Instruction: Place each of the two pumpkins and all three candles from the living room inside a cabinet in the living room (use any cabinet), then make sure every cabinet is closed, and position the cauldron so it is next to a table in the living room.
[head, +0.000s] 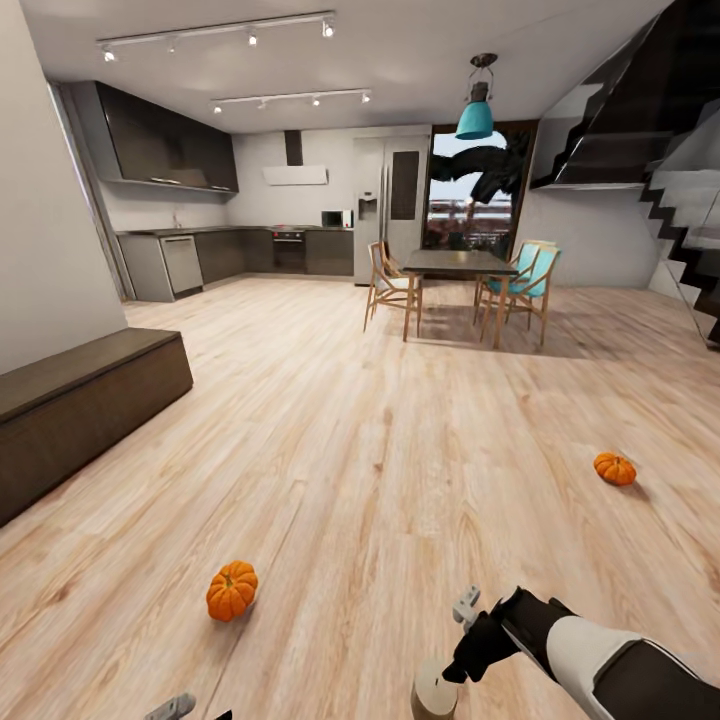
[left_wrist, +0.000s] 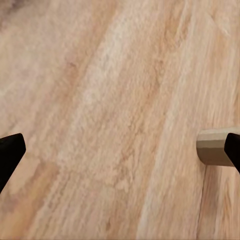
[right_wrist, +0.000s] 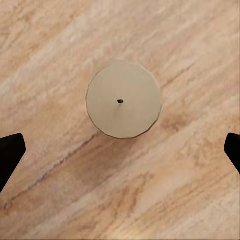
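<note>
Beige candle (right_wrist: 124, 100) upright on floor (head: 380, 450), right pincer (right_wrist: 120, 150) spread wide directly above, empty: best descend plumb, centred on wick, before clenching.

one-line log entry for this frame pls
right gripper: open, above upright candle | left gripper: open, over bare floor | pumpkins: both on floor | cabinet: closed

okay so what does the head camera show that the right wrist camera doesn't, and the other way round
Head view alone: two pumpkins, one near and one to the right, the dark cabinet, plus the kitchen and dining table. Right wrist view alone: the candle's flat top with its wick, seen straight down, between two dark fingers set wide apart. Shared: the beige candle standing upright on the wooden floor.
</note>
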